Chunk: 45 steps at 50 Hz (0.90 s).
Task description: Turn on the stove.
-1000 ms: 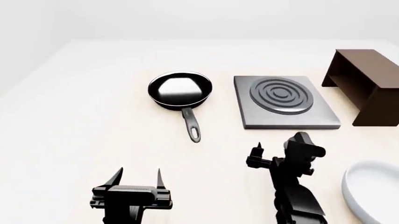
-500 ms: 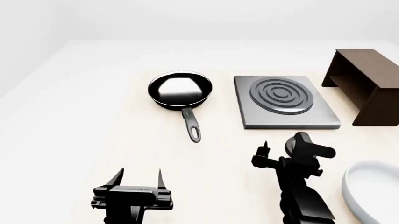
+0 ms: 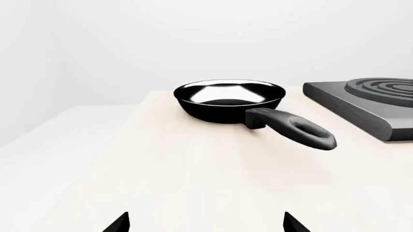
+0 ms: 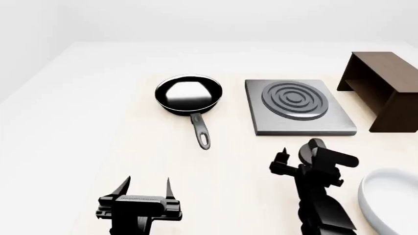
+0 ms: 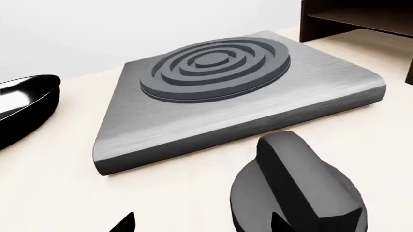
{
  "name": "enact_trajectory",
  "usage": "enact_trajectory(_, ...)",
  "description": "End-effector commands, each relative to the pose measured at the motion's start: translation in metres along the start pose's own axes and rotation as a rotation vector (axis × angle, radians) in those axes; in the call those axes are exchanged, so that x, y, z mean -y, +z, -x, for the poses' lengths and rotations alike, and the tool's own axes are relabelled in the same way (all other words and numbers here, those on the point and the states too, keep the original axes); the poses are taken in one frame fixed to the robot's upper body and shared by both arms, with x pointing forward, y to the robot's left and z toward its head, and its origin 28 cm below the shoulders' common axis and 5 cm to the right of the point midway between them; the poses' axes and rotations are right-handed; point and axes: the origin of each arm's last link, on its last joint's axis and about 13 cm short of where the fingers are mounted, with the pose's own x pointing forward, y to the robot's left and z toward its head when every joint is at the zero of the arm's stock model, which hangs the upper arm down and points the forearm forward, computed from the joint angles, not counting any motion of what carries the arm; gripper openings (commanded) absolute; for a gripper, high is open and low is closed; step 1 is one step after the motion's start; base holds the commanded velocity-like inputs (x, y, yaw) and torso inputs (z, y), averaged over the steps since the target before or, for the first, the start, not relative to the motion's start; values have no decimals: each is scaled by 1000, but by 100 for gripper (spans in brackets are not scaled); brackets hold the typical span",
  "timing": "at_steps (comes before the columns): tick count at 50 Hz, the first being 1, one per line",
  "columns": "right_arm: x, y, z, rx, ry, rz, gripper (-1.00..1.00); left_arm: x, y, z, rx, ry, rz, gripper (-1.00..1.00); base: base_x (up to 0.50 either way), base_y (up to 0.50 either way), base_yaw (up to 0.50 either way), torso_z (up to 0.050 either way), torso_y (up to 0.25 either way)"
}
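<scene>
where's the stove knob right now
The knob sits on the table just in front of the stove, off the slab's near edge, right under the right gripper in the head view.

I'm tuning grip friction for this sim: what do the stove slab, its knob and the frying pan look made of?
Stove slab: brushed grey metal, going by its fine streaks and soft sheen. Knob: matte black, probably plastic, with a raised ridge and no glare. Frying pan: glossy black, likely coated metal, with bright reflections inside; its handle looks duller.
</scene>
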Motion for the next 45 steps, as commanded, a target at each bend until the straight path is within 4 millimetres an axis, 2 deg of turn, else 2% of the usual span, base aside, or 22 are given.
enact_trajectory(1,3,-1,-5,-6,-8,-19,100,0,0,1,0,-2,0,100,0,0,0,0,0)
enact_trajectory(45,13,5,1,23,-59,-38,100,2,-1,1,-2,-8,-3,100,0,0,0,0,0)
